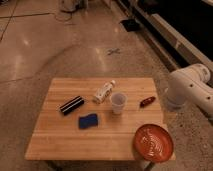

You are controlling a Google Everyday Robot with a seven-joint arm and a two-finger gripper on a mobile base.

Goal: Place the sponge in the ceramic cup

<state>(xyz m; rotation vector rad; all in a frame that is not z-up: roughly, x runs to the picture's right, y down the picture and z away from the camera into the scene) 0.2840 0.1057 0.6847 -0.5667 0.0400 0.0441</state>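
Observation:
The dark-blue sponge (88,121) lies flat on the wooden table (60,145), left of centre toward the front. The white ceramic cup (117,103) stands upright near the table's middle, a short way right of and behind the sponge. Nothing shows inside the cup. Only a white section of my arm (190,89) is visible, at the right edge beside the table. My gripper is out of view, away from both the sponge and the cup, but just where it is relative to them cannot be told.
A white bottle (104,92) lies on its side just behind-left of the cup. A black striped bar (72,105) lies at the left. A small reddish-brown object (147,101) sits at the right. An orange-red plate (153,142) overhangs the front right corner.

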